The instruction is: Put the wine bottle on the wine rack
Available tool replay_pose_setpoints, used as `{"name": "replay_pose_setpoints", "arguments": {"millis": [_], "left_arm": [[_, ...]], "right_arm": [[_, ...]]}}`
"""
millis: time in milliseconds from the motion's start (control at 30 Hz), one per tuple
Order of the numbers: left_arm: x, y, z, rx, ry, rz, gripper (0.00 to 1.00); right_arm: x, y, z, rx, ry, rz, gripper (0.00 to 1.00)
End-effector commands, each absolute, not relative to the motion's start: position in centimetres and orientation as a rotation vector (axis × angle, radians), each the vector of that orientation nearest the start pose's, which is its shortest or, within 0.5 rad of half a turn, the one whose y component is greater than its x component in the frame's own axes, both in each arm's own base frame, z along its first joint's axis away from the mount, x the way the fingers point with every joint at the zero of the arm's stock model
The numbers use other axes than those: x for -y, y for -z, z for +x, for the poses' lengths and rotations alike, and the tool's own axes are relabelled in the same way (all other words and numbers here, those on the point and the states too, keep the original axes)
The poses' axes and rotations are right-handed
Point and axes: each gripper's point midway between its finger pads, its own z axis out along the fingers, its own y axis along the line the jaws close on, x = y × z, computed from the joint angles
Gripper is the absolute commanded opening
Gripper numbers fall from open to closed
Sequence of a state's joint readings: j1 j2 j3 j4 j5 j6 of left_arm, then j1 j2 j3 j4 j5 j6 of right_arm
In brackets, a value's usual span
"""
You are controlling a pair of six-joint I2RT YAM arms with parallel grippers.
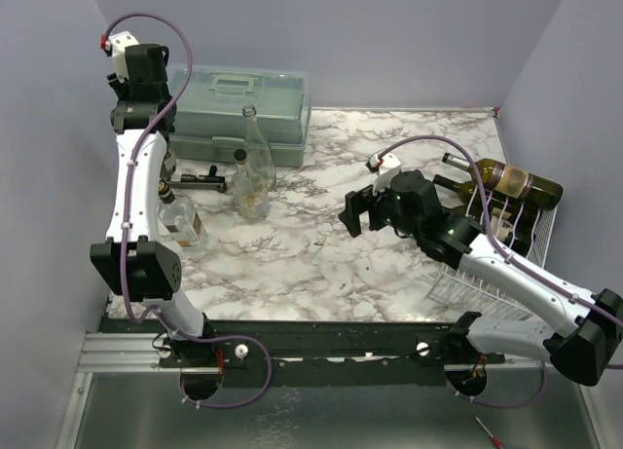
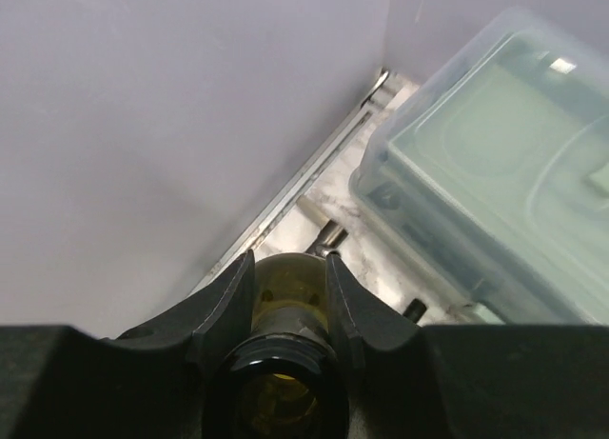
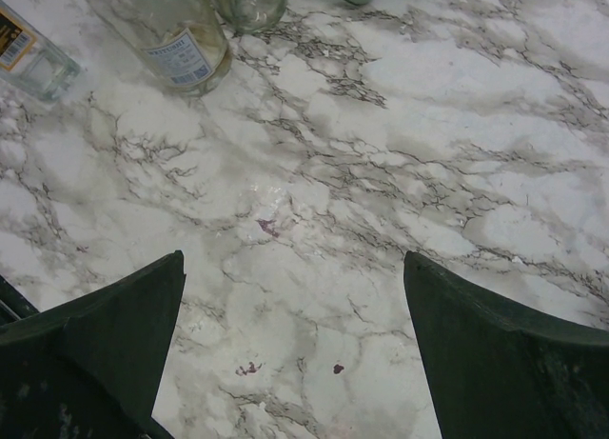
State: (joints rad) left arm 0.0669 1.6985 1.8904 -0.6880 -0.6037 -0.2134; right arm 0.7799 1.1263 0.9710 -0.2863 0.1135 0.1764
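Left claw (image 2: 288, 266) clamps 1 tipped bottle (image 2: 281, 387) by its neck; rack (image 1: 458, 283) at 3 o'clock, nearer the open right claw (image 1: 358, 213).

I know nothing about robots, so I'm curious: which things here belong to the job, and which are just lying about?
Job: dark bottle in the left jaws; white wire wine rack; racked bottles.
Lying about: grey-green toolbox; tall clear bottle; squat clear bottle; square flask.

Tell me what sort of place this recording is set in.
Probably a lab robot test cell: a marble-pattern tabletop boxed in by plain walls, with a metal mounting rail along its near edge.
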Motion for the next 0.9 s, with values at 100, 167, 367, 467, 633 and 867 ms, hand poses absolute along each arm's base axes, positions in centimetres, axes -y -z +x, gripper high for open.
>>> {"name": "replay_pose_setpoints", "arguments": {"millis": [100,167,367,467,633,867], "left_arm": [[-9.8,-50.5,40.1,-1.509,-0.312,-0.642,0.0],[-8.9,-52.1,39.3,-1.484,-0.236,-0.635,0.0],[-4.9,-55.5,37.3,-1.455,0.034,-0.549,0.0],[-2.6,-56.6,36.2,-1.445,0.18,-0.5,0.0],[2.7,-57.5,35.8,-1.47,0.483,-0.365,0.0],[11.4,-55.8,36.4,-1.543,0.736,-0.155,0.0]], "right_arm": [[-25.9,-23.2,26.9,-1.969,-0.538,-0.542,1.0],[-26.0,-23.3,26.9,-1.969,-0.543,-0.539,1.0],[-25.9,-23.5,27.1,-1.965,-0.541,-0.516,1.0],[-25.6,-24.3,27.2,-1.966,-0.53,-0.49,1.0],[-23.9,-25.6,27.2,-1.931,-0.495,-0.406,1.0],[-20.6,-27.4,27.0,-1.851,-0.429,-0.259,1.0]]}}
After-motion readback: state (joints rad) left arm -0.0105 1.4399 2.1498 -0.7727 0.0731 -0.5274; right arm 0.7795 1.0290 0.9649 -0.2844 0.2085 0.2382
